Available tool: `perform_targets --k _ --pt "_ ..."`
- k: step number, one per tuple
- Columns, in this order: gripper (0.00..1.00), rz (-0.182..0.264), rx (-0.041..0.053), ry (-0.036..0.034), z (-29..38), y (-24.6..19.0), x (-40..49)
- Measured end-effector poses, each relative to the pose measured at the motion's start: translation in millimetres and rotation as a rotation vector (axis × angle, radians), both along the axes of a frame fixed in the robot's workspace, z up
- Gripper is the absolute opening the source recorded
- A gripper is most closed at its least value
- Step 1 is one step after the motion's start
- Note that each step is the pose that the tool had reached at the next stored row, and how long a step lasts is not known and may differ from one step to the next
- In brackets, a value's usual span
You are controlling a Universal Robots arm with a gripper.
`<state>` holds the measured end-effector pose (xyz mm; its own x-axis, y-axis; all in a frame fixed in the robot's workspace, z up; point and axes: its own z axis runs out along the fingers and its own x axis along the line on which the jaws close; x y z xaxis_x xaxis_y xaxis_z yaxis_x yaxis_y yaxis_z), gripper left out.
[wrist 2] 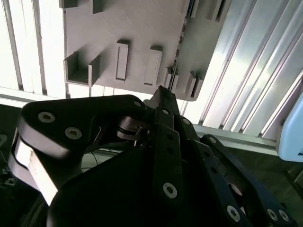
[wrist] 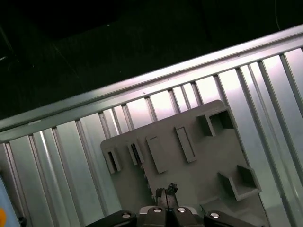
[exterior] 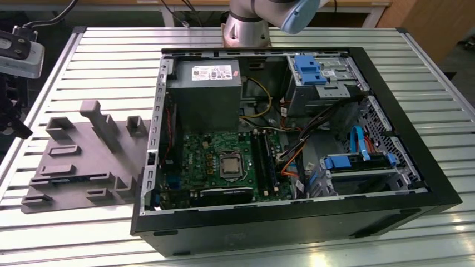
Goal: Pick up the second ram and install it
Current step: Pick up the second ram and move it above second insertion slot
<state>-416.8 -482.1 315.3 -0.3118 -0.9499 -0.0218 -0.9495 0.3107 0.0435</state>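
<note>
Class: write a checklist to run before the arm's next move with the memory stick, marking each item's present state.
1. Thin blue-green memory stick sits in grey plastic tray: ok.
2. Black pincer aimed at that tray: ok.
3. Black computer case lies open, green motherboard exposed: ok.
4. Long black slot rails free for the stick: cannot tell.
5. Orange cables clear of the rails: cannot tell.

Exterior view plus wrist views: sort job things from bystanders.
Job: second ram, in the grey tray; gripper over that tray; black slot rails on the motherboard.
Lying about: power supply; blue drive bays; orange cables; slatted table.
</note>
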Motion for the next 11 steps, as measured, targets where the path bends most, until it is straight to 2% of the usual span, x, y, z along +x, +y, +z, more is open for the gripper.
perform_targets --k 11 --pt "0.11 0.133 0.0000 0.0000 -0.8 0.0 0.0"
